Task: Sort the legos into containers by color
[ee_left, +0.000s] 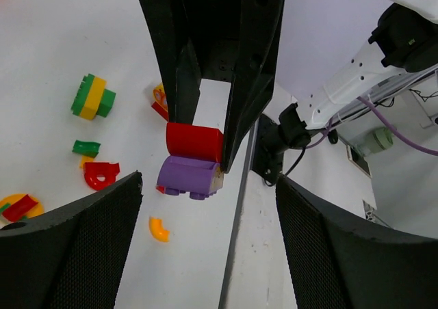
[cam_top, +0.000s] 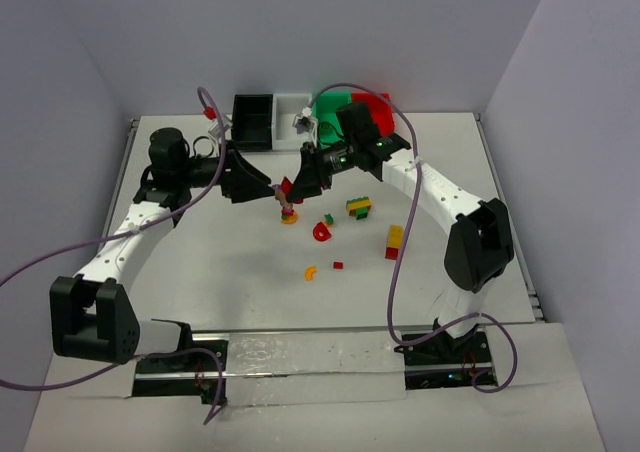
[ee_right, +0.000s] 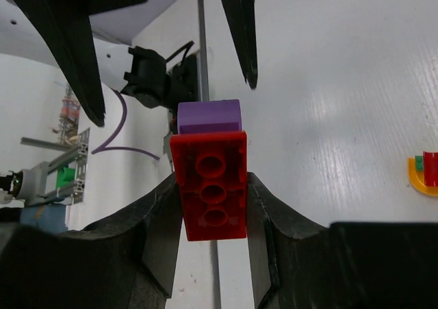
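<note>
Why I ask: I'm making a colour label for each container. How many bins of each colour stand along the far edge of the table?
Black bin: 1
White bin: 1
Green bin: 1
Red bin: 1, partly hidden by the right arm
Total: 4 bins

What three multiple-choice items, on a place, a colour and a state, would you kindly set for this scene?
1. Where does the black bin stand? A) the table's far edge B) its near edge C) its middle
2. What colour is the piece stuck to the red brick in the right tool? A) green B) purple C) yellow
3. How is the left tool? A) shut on the red brick B) open, gripping nothing C) out of sight
A: the top view shows it in the far row. B: it shows purple beyond the red. B: its fingers stand wide of both.
</note>
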Robot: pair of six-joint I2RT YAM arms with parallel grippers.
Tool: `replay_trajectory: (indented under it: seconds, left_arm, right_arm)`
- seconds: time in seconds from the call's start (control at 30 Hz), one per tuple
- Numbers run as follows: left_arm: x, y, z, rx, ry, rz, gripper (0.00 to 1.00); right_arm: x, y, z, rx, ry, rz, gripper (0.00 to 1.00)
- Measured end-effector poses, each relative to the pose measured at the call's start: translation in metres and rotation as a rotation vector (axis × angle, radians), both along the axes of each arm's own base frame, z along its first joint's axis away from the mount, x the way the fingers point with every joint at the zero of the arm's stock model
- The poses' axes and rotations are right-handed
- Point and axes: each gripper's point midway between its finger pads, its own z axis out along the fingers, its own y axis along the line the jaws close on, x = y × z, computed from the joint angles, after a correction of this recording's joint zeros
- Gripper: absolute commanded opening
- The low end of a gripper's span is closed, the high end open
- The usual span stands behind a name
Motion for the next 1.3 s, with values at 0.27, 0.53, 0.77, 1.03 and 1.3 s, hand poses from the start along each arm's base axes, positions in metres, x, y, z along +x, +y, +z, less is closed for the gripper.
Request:
replay_trajectory:
  seconds: [0.27,0.53,0.77,1.03,1.3]
  left_arm:
    - [-0.006,-0.009,0.000,-0.008,0.038,-0.027,0.72]
    - [-0.008,-0.015,-0.005,-0.007,0.066,-0.046,0.47]
    - [-0.006,-0.016,-0.010,-0.010,0.096,-0.059,0.00]
    - [-0.003,-0.015,-0.020,0.029,0.086,-0.053,0.00]
    - [0.004,0.016,-0.056,0.122,0.121,0.019,0.00]
  right_arm:
    - [0.000,0.003,0.008,0.029,0.011,0.008,0.00]
    - [-0.004,0.004,0.013,0.050,0.025,0.029,0.00]
    - [-0.006,0.003,0.014,0.055,0.036,0.035,0.00]
    - [0.002,-0.005,0.010,0.079,0.071,0.018,0.00]
    - [0.057,-0.058,0.016,0.111,0.081,-0.148,0.00]
